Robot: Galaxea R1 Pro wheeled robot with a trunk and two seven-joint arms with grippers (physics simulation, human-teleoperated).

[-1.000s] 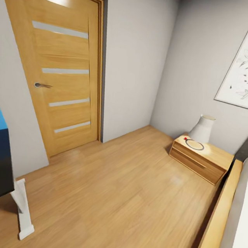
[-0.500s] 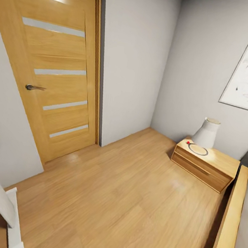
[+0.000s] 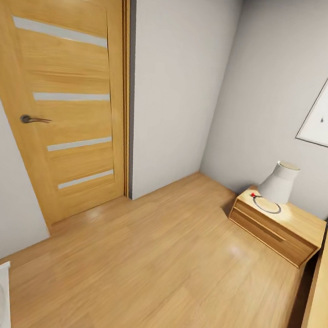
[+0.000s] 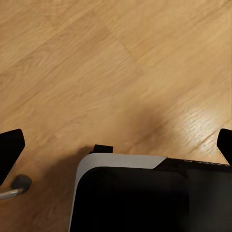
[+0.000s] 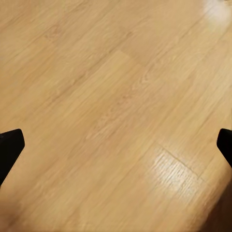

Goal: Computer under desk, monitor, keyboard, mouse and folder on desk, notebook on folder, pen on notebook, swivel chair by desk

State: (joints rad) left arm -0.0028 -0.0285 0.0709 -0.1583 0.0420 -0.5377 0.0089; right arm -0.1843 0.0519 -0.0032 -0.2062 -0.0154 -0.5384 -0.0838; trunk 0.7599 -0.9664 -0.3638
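Robot in transit: door (image 3: 64, 94) left, nightstand (image 3: 280, 226) far right; both arms' jaws spread, empty, over bare floor (image 3: 171, 268).

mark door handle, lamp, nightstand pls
door handle (image 3: 32, 120), head view, on the lever.
lamp (image 3: 279, 182), head view, middle of the white shade.
nightstand (image 3: 271, 231), head view, drawer front.

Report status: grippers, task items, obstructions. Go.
Left gripper open, empty; right gripper open, empty. Head faces closed door, nightstand with lamp. Bare wood floor ahead, nothing blocking.
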